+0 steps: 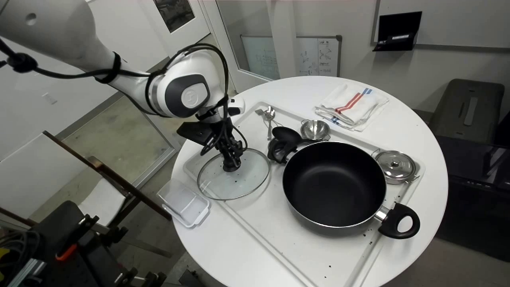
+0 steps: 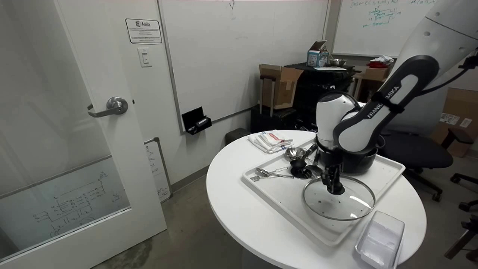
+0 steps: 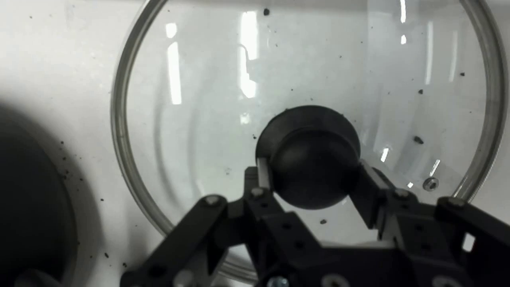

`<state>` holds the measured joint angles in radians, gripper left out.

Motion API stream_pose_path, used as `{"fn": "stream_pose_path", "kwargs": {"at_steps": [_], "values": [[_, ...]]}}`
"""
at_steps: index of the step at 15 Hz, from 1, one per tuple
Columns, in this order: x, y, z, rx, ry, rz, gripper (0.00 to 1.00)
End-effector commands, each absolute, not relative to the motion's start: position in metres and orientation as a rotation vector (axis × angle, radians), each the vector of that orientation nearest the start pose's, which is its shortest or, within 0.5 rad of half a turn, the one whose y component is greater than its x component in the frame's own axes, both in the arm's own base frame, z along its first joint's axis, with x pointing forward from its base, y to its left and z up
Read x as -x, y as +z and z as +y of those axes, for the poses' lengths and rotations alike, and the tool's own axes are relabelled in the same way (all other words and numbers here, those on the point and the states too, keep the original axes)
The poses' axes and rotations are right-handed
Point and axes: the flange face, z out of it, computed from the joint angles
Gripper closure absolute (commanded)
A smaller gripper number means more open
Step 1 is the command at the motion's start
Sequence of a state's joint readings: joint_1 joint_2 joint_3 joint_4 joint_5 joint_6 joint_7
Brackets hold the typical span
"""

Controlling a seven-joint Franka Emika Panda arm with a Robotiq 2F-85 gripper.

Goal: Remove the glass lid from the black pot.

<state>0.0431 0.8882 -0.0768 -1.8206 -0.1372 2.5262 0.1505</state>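
The glass lid [image 1: 249, 179] is a round clear disc with a thin metal rim and a black knob. It lies beside the pot, over the tray's edge, in both exterior views [image 2: 349, 207]. My gripper [image 1: 232, 159] is above the lid's middle. In the wrist view, its two fingers [image 3: 314, 165] close on the knob from both sides, with the glass [image 3: 207, 115] spread around them. I cannot tell whether the lid's rim touches the tray. The black pot [image 1: 334, 187] stands uncovered on the tray, its inside bare; its dark side shows at the wrist view's left edge [image 3: 32, 191].
A white tray [image 1: 275, 243] lies on the round white table [image 2: 231, 209]. A clear plastic container [image 1: 187, 205] stands near the lid. A small silver pot [image 1: 395, 165], a metal strainer [image 1: 314, 129], black utensils [image 1: 287, 135], spoons [image 1: 269, 115] and a folded towel [image 1: 350, 105] surround the black pot.
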Motion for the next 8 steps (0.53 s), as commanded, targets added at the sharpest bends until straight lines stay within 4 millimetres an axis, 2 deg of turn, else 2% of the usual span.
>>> {"fn": "stream_pose_path", "kwargs": {"at_steps": [1,8], "values": [[-0.620,0.028,-0.027,3.280,0.246,0.093,0.75],[-0.630,0.017,-0.035,3.304,0.230,0.100,0.75]]}}
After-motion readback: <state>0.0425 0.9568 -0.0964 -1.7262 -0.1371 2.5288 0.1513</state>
